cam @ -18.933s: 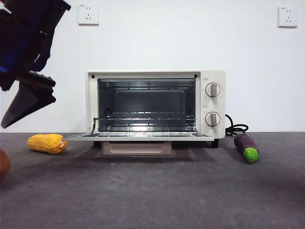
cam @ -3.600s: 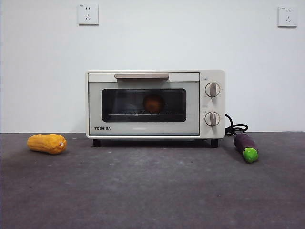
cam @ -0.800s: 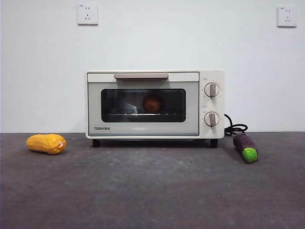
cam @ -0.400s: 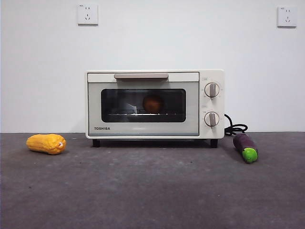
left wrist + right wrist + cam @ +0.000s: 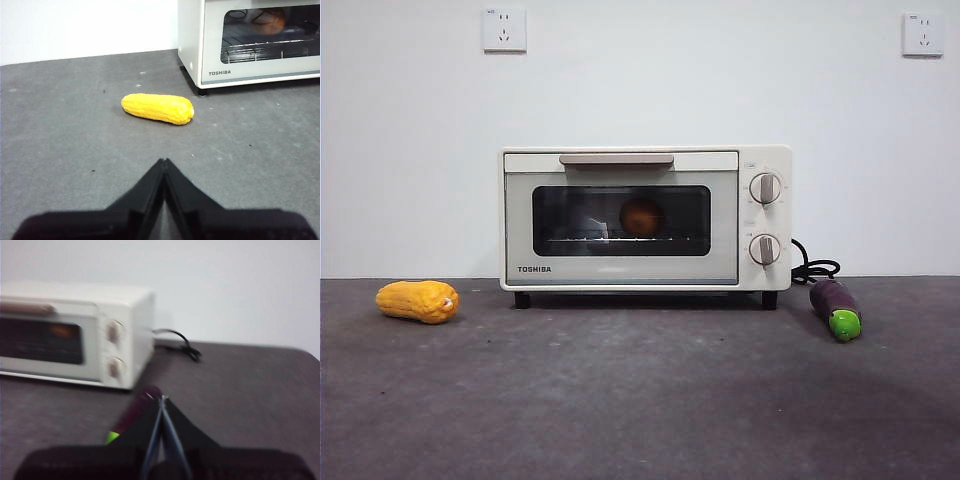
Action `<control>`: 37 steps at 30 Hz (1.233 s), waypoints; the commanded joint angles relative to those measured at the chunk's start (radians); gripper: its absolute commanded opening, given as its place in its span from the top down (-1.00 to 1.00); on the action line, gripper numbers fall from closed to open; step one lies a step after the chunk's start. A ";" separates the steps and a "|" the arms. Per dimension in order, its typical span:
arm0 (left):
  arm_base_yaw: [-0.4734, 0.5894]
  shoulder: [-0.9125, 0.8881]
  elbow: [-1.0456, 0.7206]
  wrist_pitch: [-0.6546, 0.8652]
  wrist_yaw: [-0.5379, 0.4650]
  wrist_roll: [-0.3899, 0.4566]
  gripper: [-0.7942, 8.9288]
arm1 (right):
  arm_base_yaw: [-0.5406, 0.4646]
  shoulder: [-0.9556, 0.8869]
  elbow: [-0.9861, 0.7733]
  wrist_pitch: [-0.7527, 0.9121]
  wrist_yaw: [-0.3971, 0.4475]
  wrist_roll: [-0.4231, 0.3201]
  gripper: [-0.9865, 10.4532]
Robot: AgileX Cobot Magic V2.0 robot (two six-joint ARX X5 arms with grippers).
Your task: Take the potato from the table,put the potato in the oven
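1. Potato (image 5: 642, 216) sits on the rack inside the oven (image 5: 645, 218), mid-frame; door shut.
2. Judgement: placement looks done; no further move seems needed beyond keeping both arms parked.
3. Left gripper (image 5: 163, 162): jaws pressed together, empty, above the table (image 5: 640, 400) near the corn (image 5: 157, 108).
4. Right gripper (image 5: 161, 400): jaws pressed together, empty, over the eggplant (image 5: 131, 416).

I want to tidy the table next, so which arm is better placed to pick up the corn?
Left, probably. The left gripper, jaws shut, faces the corn on open table; the right gripper hangs over the eggplant past the oven.
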 commanded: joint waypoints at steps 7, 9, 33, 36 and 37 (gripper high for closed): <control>0.003 0.000 -0.011 0.008 0.000 0.014 0.84 | -0.007 -0.039 -0.117 0.033 0.089 0.029 0.82; 0.003 0.000 -0.011 0.008 0.000 0.014 0.84 | -0.007 -0.039 -0.138 0.033 0.091 0.041 0.82; 0.003 0.005 -0.011 0.008 0.001 0.014 0.84 | 0.010 -0.105 -0.194 -0.056 0.199 0.056 0.82; 0.003 0.006 -0.011 0.008 0.000 0.014 0.84 | 0.034 -0.105 -0.194 -0.056 0.202 0.056 0.82; 0.003 0.006 -0.011 0.008 0.000 0.014 0.84 | 0.041 -0.105 -0.194 -0.056 0.202 0.056 0.82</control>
